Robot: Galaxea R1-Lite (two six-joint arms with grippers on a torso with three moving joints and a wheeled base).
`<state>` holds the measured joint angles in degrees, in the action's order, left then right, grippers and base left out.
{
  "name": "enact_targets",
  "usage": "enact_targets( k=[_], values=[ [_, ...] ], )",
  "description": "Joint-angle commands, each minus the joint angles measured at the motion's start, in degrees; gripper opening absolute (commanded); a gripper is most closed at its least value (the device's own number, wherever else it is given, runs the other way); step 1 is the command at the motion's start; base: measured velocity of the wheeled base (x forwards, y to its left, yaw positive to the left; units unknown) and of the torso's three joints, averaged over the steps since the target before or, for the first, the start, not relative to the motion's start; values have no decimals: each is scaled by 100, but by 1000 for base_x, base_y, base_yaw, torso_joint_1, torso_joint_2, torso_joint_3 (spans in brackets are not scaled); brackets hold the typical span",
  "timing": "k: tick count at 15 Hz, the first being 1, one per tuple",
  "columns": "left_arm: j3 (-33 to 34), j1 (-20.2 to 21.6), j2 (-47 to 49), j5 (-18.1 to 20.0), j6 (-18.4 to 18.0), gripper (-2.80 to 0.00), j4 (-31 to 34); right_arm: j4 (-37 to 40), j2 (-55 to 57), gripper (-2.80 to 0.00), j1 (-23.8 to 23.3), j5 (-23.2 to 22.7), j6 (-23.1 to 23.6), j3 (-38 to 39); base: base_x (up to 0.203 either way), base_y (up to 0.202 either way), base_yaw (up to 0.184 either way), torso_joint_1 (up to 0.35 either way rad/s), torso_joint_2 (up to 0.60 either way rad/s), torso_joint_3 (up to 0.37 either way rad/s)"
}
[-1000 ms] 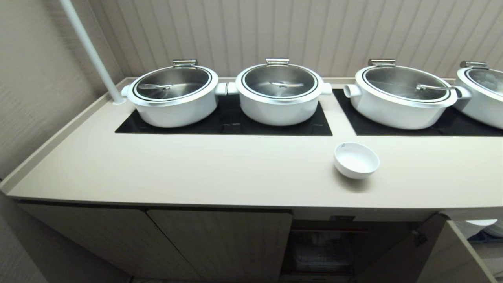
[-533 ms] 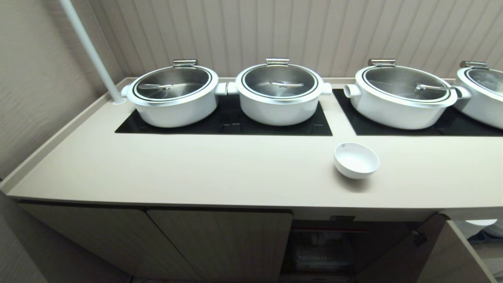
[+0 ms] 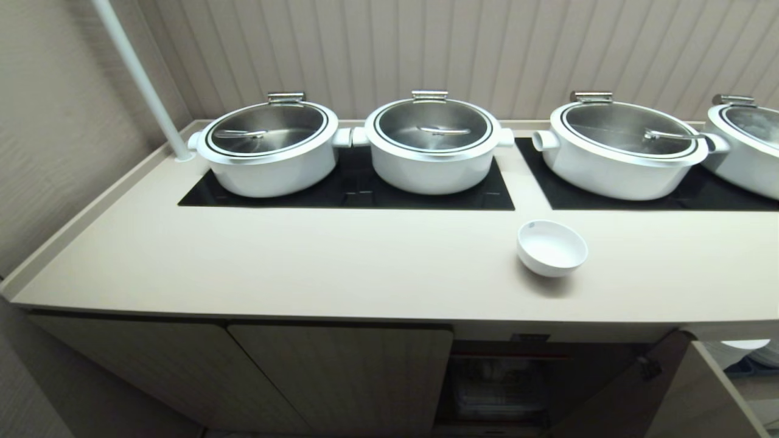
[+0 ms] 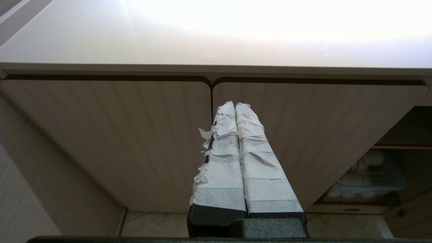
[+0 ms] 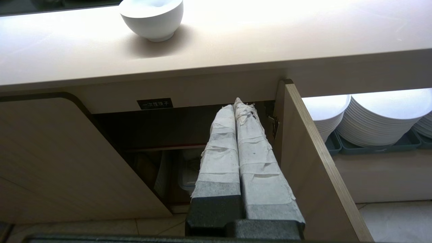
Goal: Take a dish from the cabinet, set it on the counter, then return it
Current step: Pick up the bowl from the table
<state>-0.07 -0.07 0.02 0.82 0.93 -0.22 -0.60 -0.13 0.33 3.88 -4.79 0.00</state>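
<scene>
With the white bowl (image 3: 552, 247) sitting upright on the tabletop (image 3: 304, 267) above the open cabinet (image 5: 162, 148), the right tool (image 5: 239, 103), pressed closed and empty, is needing to widen before approaching the rim squarely.

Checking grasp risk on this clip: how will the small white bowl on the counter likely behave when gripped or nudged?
The dish looks like glazed ceramic: probably rigid, breakable and slick. Its narrow foot under a wider rim suggests it could rock if pushed high. It is empty, so likely light.

Small white dish (image 3: 552, 247) upright on counter (image 3: 304, 261); cabinet (image 5: 162, 148) below, door open.
</scene>
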Motion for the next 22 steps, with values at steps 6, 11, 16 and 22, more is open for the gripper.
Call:
enact_targets(
  k=[6,11,16,22],
  values=[
    [-1,-1,-2,-11,4,-280,-4,-2,13,-280,2,-1,17,0,0,0,0,0,0,0],
    [-1,-1,-2,-3,4,-280,-4,-2,13,-280,2,-1,-31,0,0,0,0,0,0,0],
    [-1,-1,-2,-3,4,-280,-4,-2,13,-280,2,-1,-31,0,0,0,0,0,0,0],
    [4,-1,-2,-3,4,-280,-4,-2,13,-280,2,-1,-31,0,0,0,0,0,0,0]
  ],
)
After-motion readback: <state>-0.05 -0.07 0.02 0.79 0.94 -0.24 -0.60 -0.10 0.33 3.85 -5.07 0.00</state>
